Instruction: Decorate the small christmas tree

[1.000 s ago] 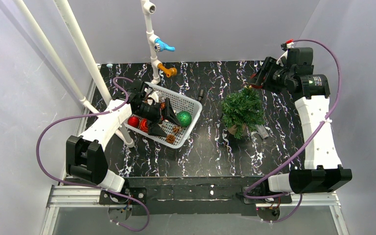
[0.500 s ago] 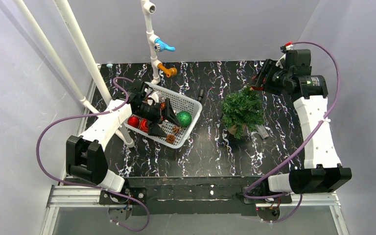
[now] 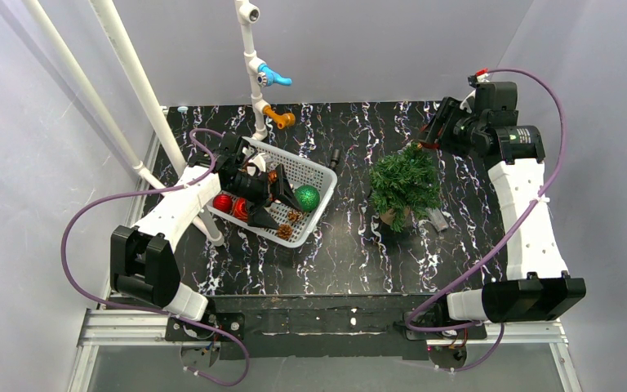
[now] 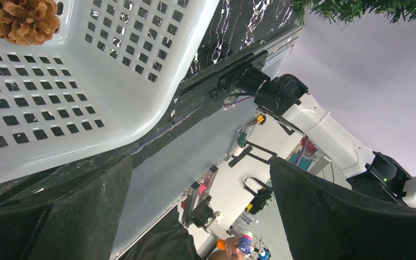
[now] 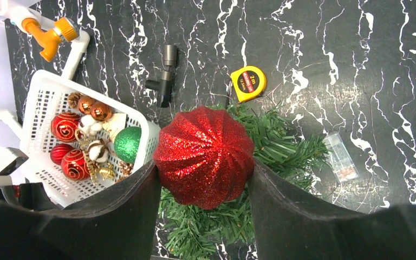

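**Right arm edges ball toward tree**

The right gripper (image 5: 203, 169), jaws clamped on a red glitter ball (image 5: 203, 151), has crept slightly toward the small christmas tree (image 3: 406, 184), which stands on the surface right of the basket (image 3: 324, 169). Placement seems imminent, though contact is unclear. The left gripper (image 3: 275, 204) has not moved, jaws apart.
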`<action>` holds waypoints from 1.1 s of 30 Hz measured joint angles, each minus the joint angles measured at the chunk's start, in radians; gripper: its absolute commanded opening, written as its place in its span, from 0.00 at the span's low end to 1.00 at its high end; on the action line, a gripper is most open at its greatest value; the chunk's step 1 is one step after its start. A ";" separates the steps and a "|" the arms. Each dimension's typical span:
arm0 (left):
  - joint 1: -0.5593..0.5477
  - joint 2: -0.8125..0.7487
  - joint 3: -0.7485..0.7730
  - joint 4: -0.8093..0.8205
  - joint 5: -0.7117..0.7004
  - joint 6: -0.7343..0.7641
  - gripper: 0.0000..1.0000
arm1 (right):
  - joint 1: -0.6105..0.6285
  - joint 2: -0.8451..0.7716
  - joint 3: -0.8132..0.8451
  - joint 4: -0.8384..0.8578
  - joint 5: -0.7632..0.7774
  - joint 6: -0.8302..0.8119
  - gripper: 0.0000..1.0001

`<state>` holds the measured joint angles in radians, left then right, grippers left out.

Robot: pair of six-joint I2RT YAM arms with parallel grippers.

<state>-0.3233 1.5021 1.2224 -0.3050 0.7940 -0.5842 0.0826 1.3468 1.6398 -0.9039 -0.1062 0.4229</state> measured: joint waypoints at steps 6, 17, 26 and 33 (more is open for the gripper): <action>-0.001 0.000 0.000 0.000 0.000 0.000 0.99 | -0.003 0.010 0.000 0.018 0.010 0.004 0.28; -0.001 0.003 0.002 -0.008 0.000 0.000 1.00 | -0.029 0.018 -0.051 0.063 0.021 0.019 0.29; -0.002 0.012 0.002 -0.010 0.000 0.000 1.00 | -0.030 0.006 -0.069 0.068 -0.013 0.024 0.49; -0.008 0.013 0.002 -0.010 0.000 0.000 0.99 | -0.030 -0.018 -0.079 0.067 -0.026 0.019 0.81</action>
<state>-0.3309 1.5154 1.2243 -0.3153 0.7937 -0.5842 0.0525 1.3285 1.5608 -0.8368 -0.1326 0.4419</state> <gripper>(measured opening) 0.994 0.760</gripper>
